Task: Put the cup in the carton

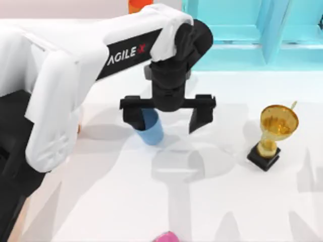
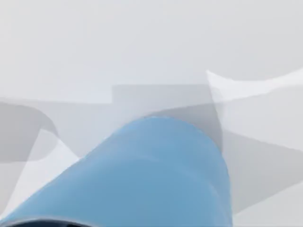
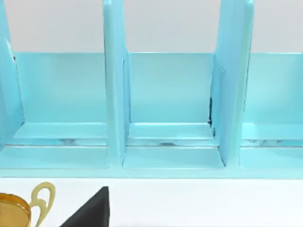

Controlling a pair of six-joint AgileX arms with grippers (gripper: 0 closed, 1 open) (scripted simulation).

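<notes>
The left jaws (image 1: 166,117) stand spread wide over the middle of the bench, one finger to each side, pointing down. The cup (image 1: 151,127) sits just inside the finger on the top view's left, partly hidden behind it, and tilts a little; whether that finger touches the cup I cannot tell. The other finger is well apart from it, so nothing is gripped yet. In the left wrist view the cup (image 2: 156,175) looms close and blue beneath the camera, its side rounded toward the lens, with bare bench beyond it.

I judge the step in hand to be the reach for the cup, with the grasp not yet made. The next move calls for centring the cup between the fingers, since it sits off to one side, then closing on it and lifting. The carton is not to be placed from these views, so the carry that follows cannot be judged.

Farther out, a gold trophy (image 1: 275,135) on a black base stands on the bench (image 1: 101,201) toward the right, well apart from the cup. A light-blue shelf (image 1: 242,30) runs along the far edge; the right wrist view faces its open bays (image 3: 170,94), with the trophy's handle (image 3: 41,196) low in that picture. The bench is plain white, crossed by soft grey shadows of the arm. An orange thing (image 1: 137,5) peeks at the far edge, and something pink (image 1: 167,237) at the near edge.
</notes>
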